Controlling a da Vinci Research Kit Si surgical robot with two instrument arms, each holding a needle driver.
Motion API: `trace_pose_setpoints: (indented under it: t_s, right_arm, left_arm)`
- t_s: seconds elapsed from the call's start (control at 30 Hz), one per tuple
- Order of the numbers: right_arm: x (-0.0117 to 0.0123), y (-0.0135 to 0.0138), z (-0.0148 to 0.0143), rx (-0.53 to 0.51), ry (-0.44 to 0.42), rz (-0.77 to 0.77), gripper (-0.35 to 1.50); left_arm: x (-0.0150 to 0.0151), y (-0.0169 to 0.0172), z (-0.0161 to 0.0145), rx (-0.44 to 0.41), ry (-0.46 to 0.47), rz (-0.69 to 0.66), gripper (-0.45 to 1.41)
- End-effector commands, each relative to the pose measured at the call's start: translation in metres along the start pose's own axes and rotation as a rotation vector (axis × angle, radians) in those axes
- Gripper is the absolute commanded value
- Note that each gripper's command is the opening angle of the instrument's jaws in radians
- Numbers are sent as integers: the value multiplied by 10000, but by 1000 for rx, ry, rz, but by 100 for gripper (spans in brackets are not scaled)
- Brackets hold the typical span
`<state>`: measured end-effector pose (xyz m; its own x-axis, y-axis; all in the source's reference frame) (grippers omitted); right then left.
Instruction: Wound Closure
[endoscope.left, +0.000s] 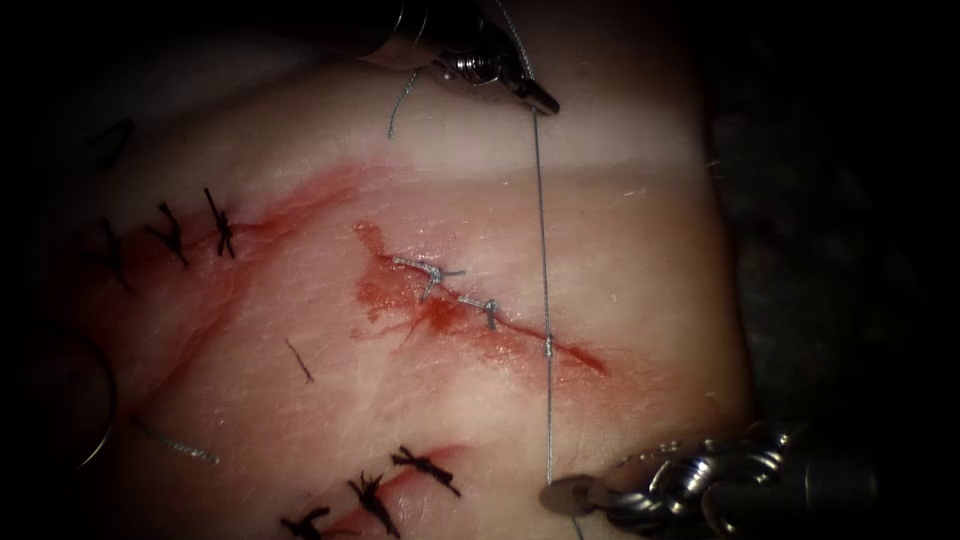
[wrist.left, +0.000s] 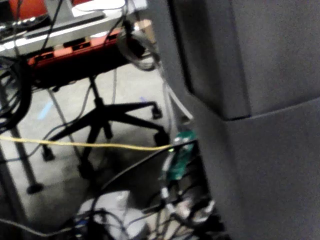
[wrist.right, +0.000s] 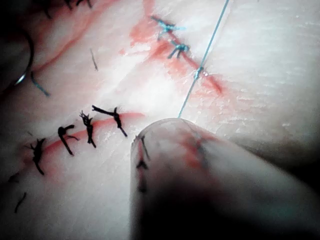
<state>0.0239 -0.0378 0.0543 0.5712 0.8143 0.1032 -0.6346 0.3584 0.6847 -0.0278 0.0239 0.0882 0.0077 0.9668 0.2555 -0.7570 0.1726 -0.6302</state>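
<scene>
The cut (endoscope.left: 480, 315) runs slanting across the tissue (endoscope.left: 620, 250), wet with red fluid (endoscope.left: 385, 290). Two grey stitches (endoscope.left: 432, 270) close its left part, and a knot (endoscope.left: 549, 346) sits further right on it. A taut thread (endoscope.left: 542, 230) runs through that knot between both tools. The left tool (endoscope.left: 540, 100) is beyond the cut, shut on the thread's upper end; a short tail (endoscope.left: 400, 105) hangs beside it. The right tool (endoscope.left: 572, 495) is on the near side, shut on the lower end. The curved needle (endoscope.left: 100, 405) lies free on the tissue far left, held by neither tool. The right wrist view shows the thread (wrist.right: 206, 52), knot (wrist.right: 199, 73) and needle (wrist.right: 25, 67).
Older black stitches close a second cut at the upper left (endoscope.left: 170, 232) and a third at the near edge (endoscope.left: 400, 480). A cut end of black thread (endoscope.left: 298, 362) and a grey thread piece (endoscope.left: 175, 445) lie on the tissue. The left wrist view looks at a chair base (wrist.left: 105, 120).
</scene>
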Motion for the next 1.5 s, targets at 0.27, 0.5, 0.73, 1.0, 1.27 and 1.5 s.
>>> trace_pose_setpoints:
  t_s: [0.27, 0.5, 0.73, 1.0, 1.27, 1.5]
  right_arm:
    - [-6, -8, 11, 11, -33, -24, -35]
    - [34, 5, -17, -43, 184, 55, 39]
    - [67, 27, -90, -59, 269, -10, 131]
    - [115, 42, -104, -28, 379, 143, -35]
    - [166, 54, -39, 127, 645, 314, -35]
    - [182, 85, 13, 73, 810, 544, -35]
  left_arm:
    - [5, 0, 4, -1, 5, -1, -45]
    - [-11, 26, -10, -83, -12, -37, -45]
    - [-31, 58, -27, -202, -16, 2, -45]
    - [-47, 64, -57, -385, 43, 134, -45]
    - [-59, 80, -78, -389, 204, 203, -45]
    - [-82, 97, -107, -533, 442, 148, -45]
